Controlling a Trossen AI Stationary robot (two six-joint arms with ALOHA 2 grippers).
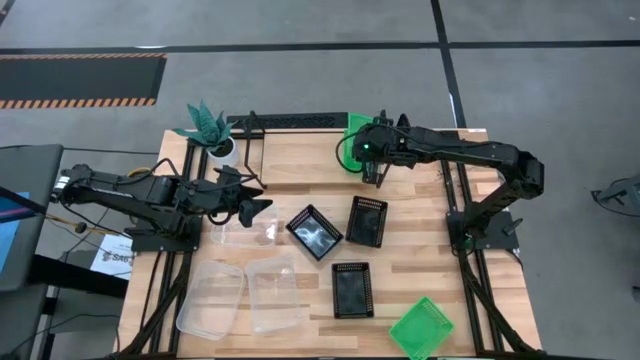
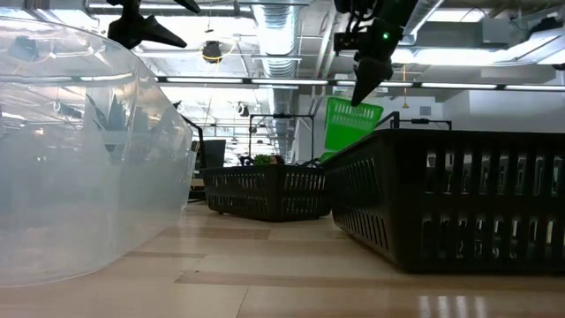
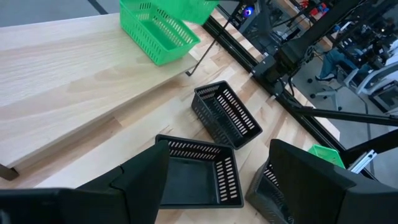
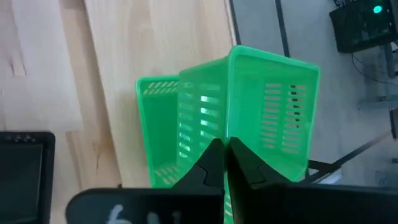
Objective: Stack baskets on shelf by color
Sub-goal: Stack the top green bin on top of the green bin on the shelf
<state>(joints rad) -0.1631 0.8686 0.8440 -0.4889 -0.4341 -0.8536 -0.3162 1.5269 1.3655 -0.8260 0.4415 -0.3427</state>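
- As seen from the high view: right hand [image 1: 372,150] over the right end of the shelf [image 1: 300,160], pinched on the wall of a tilted green basket [image 1: 357,135]; left hand [image 1: 262,196] off the shelf's front edge, fingers spread wide and empty. Three black baskets on the counter [image 1: 420,250]: one [image 1: 314,231] near the middle, one [image 1: 367,221] just to its right, one [image 1: 351,290] nearer the front. Two clear baskets [image 1: 212,299] [image 1: 276,294] side by side at front left, a third clear basket [image 1: 245,232] faintly visible below the left hand. Lone green basket [image 1: 421,327] at the front right corner. Potted teal plant [image 1: 212,128] at the shelf's left end.
- From the low view: clear basket wall [image 2: 97,150] filling the left foreground, black basket [image 2: 468,199] large at right, another black basket [image 2: 265,190] farther back. Held green basket [image 2: 350,124] hanging tilted beneath the right hand [image 2: 366,84].
- From the left wrist view: two dark fingers [image 3: 134,186] set well apart, nothing between them. Shelf plank [image 3: 68,93] beyond, with a green basket [image 3: 158,31] at its far end; three black baskets [image 3: 225,113] [image 3: 196,174] on the counter below.
- From the right wrist view: fingers [image 4: 208,165] closed narrow on the upright wall of the green basket [image 4: 273,106], a second green basket [image 4: 158,124] lying under it on the shelf plank [image 4: 149,37].
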